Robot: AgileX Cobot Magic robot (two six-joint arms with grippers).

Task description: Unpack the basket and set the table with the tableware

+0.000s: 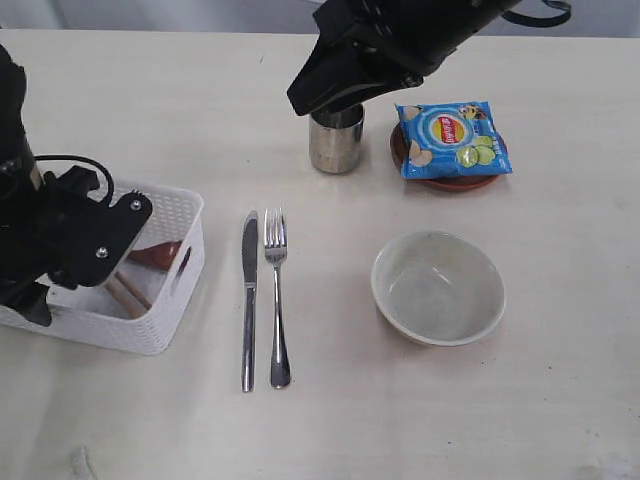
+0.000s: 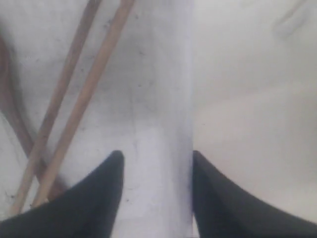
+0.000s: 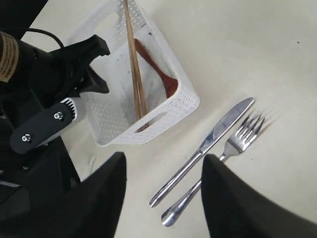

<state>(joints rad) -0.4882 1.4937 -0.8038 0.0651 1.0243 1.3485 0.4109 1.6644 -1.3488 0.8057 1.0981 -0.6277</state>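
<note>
**Centre before closing**

The left pincer (image 2: pixel 156 157) stands partly open and empty over the white lattice plastic basket (image 1: pixel 170 300) at the pale beige bench's (image 1: pixel 500 420) edge, seemingly with one jaw on each side of its wall. The wooden chopsticks (image 2: pixel 79 104) lie beside one jaw — shift over them, then grip both together. The right pincer (image 3: pixel 163 161) is open too — empty.

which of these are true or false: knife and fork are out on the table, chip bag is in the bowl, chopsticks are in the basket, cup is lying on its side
The knife and fork lie side by side on the table: true.
The chip bag is in the bowl: false; the chip bag lies on the plate, and the bowl is empty.
The chopsticks are in the basket: true.
The cup lies on its side: false; the cup stands upright.
</note>
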